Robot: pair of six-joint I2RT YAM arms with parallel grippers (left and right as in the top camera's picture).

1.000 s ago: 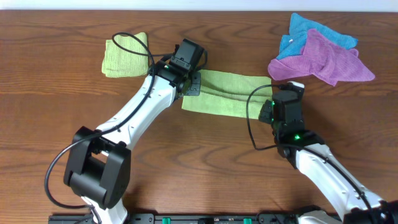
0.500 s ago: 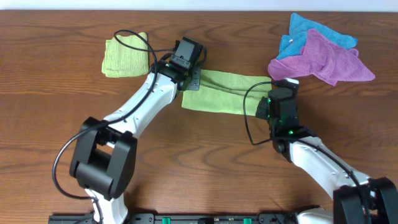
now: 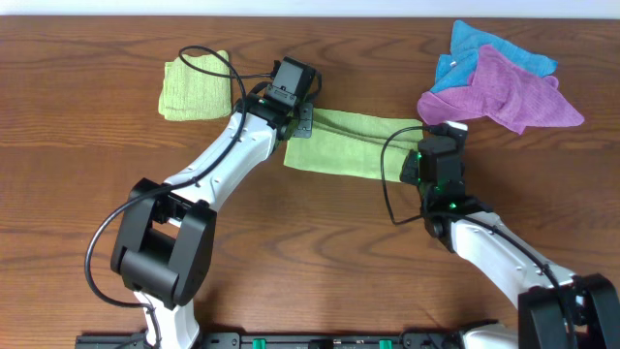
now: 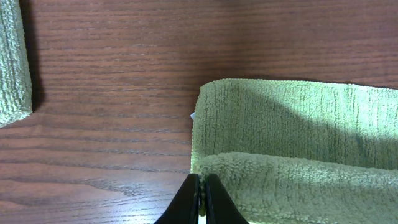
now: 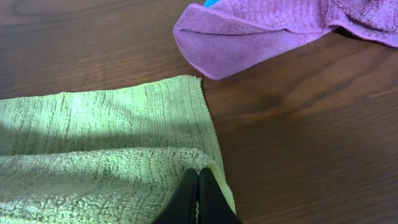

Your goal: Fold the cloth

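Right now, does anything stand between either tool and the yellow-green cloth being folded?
Nothing visible does. The left tool and the right tool are each shut on one end of the cloth. The purple cloth lies beyond the cloth's far corner, not in between.

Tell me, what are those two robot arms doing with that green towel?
They are folding it. The left gripper and the right gripper are each shut on one end of the cloth, pinching the edge of the layer that is doubled over on top. The cloth lies as a long strip on the table. A small folded green cloth sits to one side, and a purple cloth and a blue cloth lie heaped on the other.
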